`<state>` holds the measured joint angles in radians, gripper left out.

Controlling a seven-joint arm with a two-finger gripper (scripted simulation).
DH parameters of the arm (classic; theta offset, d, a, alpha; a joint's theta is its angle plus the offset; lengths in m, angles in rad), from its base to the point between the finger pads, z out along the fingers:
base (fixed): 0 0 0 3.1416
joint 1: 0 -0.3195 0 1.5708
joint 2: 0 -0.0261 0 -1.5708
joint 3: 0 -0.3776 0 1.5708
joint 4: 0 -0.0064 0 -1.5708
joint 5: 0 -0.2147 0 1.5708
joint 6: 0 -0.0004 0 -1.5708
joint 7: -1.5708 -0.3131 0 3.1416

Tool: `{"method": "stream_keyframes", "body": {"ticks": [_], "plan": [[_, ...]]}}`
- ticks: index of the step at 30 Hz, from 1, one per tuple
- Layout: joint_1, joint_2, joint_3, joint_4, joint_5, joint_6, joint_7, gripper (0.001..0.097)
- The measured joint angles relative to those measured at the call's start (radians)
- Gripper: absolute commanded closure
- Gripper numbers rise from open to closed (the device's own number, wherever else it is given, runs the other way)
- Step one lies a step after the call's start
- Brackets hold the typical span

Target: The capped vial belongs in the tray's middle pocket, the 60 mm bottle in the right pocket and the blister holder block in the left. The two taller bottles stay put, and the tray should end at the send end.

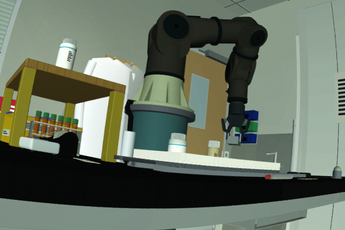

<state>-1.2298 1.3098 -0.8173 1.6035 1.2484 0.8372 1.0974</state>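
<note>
On the black bench in front of the robot's base lies the long white tray [206, 160] on a grey plate. A white bottle with a blue band [177, 143] and a shorter tan bottle [213, 148] stand at the tray, though I cannot tell in which pockets. Above the tray's right part my gripper [235, 130] hangs closed around a small grey block [233, 139], the blister holder block, lifted off the surface. A marker pen with a red tip [278, 177] lies on its side on the bench, in front of the tray's right end.
A wooden table with yellow legs [65, 94] stands on the left, carrying a tall white bottle [66, 54]. Under it sit a rack of green-capped tubes [54, 126] and a white box [39, 145]. A white cylinder [128, 144] stands by the robot's base, and a grey knob [337, 172] sits far right.
</note>
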Motion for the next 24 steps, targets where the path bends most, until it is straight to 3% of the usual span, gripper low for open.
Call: {"method": "stream_keyframes", "body": {"ticks": [13, 18, 24], "plan": [[0.051, -0.003, -0.002, 0.007, 0.002, 0.0, 0.027, 0.0901], [0.171, -0.005, -0.002, 0.022, 0.013, -0.003, 0.085, 0.0901], [0.41, -0.008, -0.001, 0.05, 0.034, -0.011, 0.2, 0.0901]]}}
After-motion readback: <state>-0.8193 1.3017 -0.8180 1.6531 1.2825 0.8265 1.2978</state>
